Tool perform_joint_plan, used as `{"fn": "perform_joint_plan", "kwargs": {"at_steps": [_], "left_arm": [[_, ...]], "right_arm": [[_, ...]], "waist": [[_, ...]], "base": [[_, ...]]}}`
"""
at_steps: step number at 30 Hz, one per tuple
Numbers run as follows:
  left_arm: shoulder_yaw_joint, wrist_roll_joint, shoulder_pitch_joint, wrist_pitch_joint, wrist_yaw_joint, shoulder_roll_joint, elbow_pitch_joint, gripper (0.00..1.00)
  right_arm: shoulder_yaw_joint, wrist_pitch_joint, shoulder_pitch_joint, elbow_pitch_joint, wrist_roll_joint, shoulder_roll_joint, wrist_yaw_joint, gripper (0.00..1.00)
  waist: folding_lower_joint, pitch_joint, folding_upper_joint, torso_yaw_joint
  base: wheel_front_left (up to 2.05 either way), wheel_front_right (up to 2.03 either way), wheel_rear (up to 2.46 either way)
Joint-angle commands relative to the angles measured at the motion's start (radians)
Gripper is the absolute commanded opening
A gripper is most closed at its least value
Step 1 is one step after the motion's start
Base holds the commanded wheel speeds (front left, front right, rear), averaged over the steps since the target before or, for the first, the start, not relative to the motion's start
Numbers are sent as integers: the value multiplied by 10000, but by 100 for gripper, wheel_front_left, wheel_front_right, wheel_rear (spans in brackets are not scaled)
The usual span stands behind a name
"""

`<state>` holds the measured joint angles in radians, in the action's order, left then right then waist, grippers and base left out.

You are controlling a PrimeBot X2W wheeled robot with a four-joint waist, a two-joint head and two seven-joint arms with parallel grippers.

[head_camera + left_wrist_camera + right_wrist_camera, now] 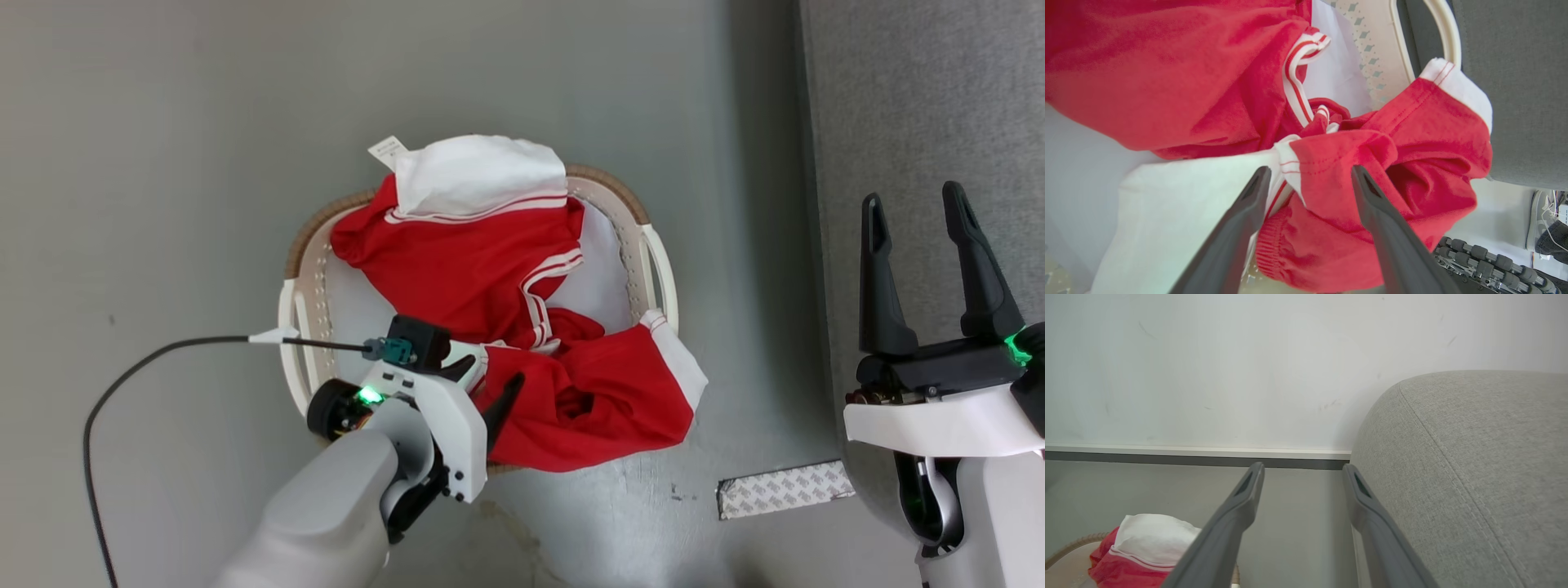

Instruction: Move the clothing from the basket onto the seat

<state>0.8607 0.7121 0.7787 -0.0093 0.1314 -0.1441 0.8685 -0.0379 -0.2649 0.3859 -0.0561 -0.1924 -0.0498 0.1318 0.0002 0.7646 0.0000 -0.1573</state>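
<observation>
As it lies heaped in the basket (314, 233), your clothing (457, 261): bright red, white panels, striped trim; left fingers (502, 408) spread astride a fold, right fingers (880, 286) apart, empty.

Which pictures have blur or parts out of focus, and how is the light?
Head view: soft even light, the bright red fabric garment with white panels sharp. Left wrist view: that garment is soft at upper left, and the left gripper blurs toward the lens. Right wrist view: grey textured sofa sharp.
</observation>
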Motion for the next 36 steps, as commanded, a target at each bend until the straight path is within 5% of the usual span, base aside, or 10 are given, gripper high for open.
{"fn": "perform_joint_plan", "kwargs": {"at_steps": [1, 14, 15, 17, 25, 36], "left_arm": [[104, 242, 194, -22, -14, -127, 30, 100], [1355, 1597, 675, -214, -12, -350, -215, 100], [1455, 1630, 715, -262, -12, -373, -222, 87], [1671, 1714, 805, -415, -12, -416, -190, 0], [2241, 2340, 763, -1165, -12, -326, -73, 0], [2177, 3511, -341, -2382, -12, -836, -898, 0]], "right_arm": [[-4, 7, 124, 82, -100, -13, -21, 100], [-76, 7, 244, 206, -157, -13, -21, 100], [-77, 7, 240, 215, -154, -13, -21, 100], [-72, 7, 239, 225, -151, -13, -21, 100], [21, 8, 122, 11, -67, -13, -21, 100], [49, 8, -538, -683, -41, -16, -21, 100]], "waist": [[-2, 162, 0, -7], [-2, 874, 0, -287], [-2, 902, 0, -302], [-2, 934, 0, -323], [-2, 431, 0, -168], [-2, -2075, 0, 302]], "base": [[0, 0, 0], [0, 0, 0], [0, 0, 0], [0, 0, 0], [0, 0, 0], [0, 0, 0]]}}
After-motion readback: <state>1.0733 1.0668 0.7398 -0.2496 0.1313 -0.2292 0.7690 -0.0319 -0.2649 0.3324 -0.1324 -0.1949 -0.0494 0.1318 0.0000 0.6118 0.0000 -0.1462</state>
